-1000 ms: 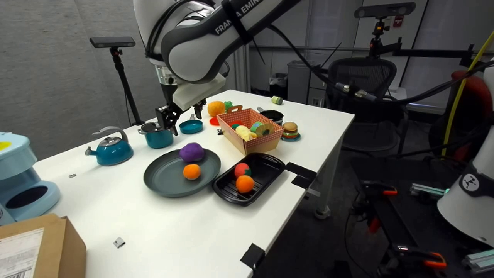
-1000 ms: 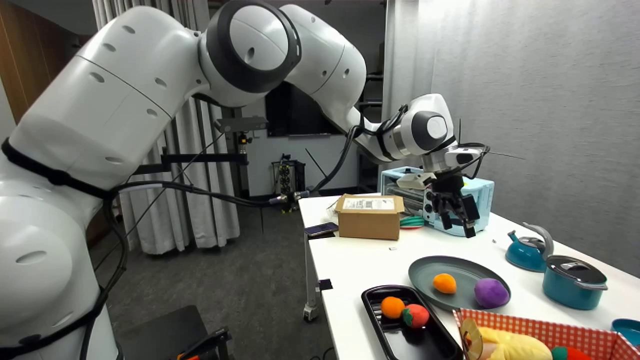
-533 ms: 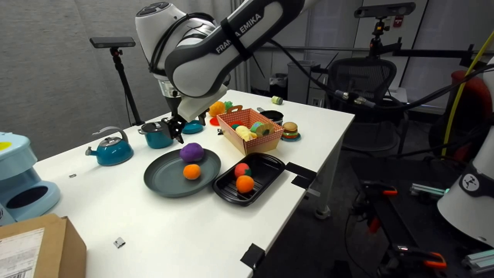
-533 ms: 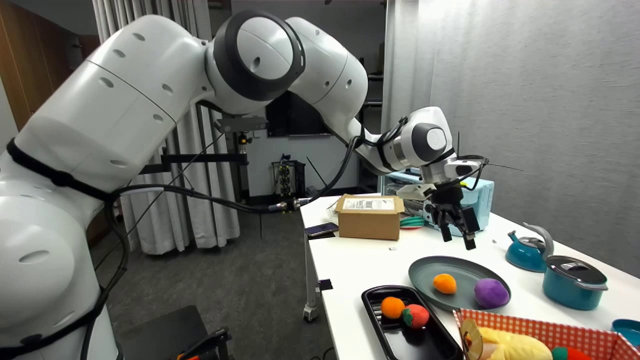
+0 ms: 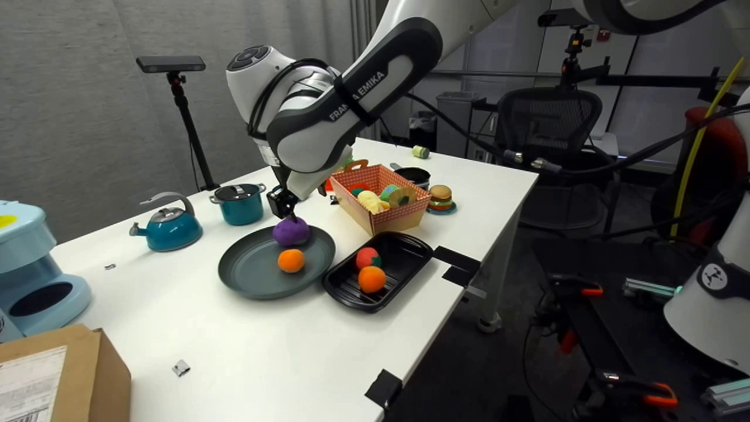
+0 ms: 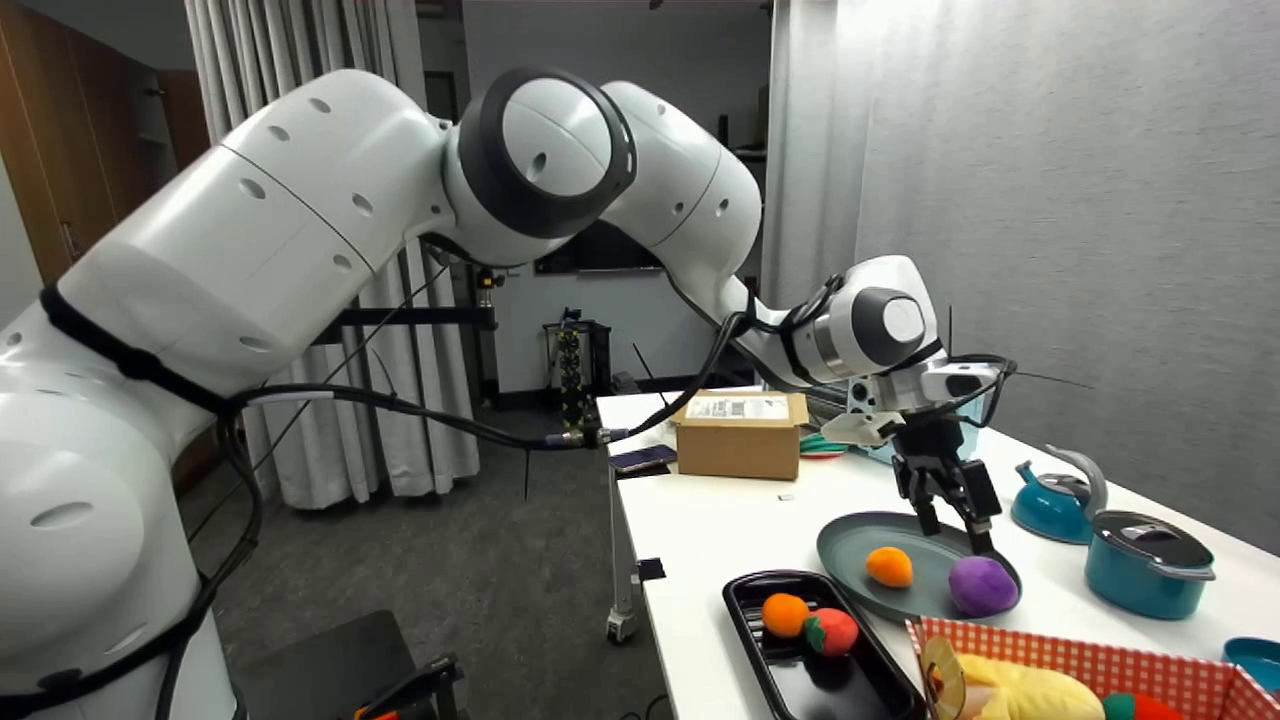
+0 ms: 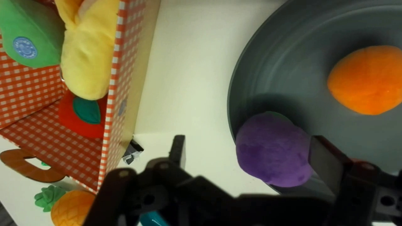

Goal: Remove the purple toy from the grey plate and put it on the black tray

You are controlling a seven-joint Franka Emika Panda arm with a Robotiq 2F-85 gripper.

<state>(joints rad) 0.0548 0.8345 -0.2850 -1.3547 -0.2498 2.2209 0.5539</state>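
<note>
While the tool (image 7: pixel 247 147) hangs over the desk (image 5: pixel 234 340) with its jaws spread wide, one side close to the purple plush toy (image 7: pixel 273 150) (contact cannot be told), this toy lies inside the rim of the grey plate (image 5: pixel 246 269) near an orange ball (image 5: pixel 291 261); the black tray (image 5: pixel 404 258) holds a toy strawberry (image 6: pixel 832 632) and a second orange ball (image 6: pixel 785 614).

Grey-handled teal kettle (image 5: pixel 173 233), upright. Dark-lidded teal two-handled pot (image 5: pixel 242 213), near the kettle. Open red-and-white checked box (image 7: pixel 129 62); contents include one yellow plush toy (image 7: pixel 88 62), one blue-labelled green plush toy (image 7: pixel 37 28), one teal-leafed red toy (image 7: pixel 82 129). Orange toy pineapple (image 7: pixel 72 208), green-topped, near the checked box. Round layered toy hamburger (image 5: pixel 440 193) on small teal dish (image 5: pixel 443 212). White-labelled brown cardboard box (image 6: pixel 738 450); dark rectangular phone (image 6: pixel 643 459) just beside.
</note>
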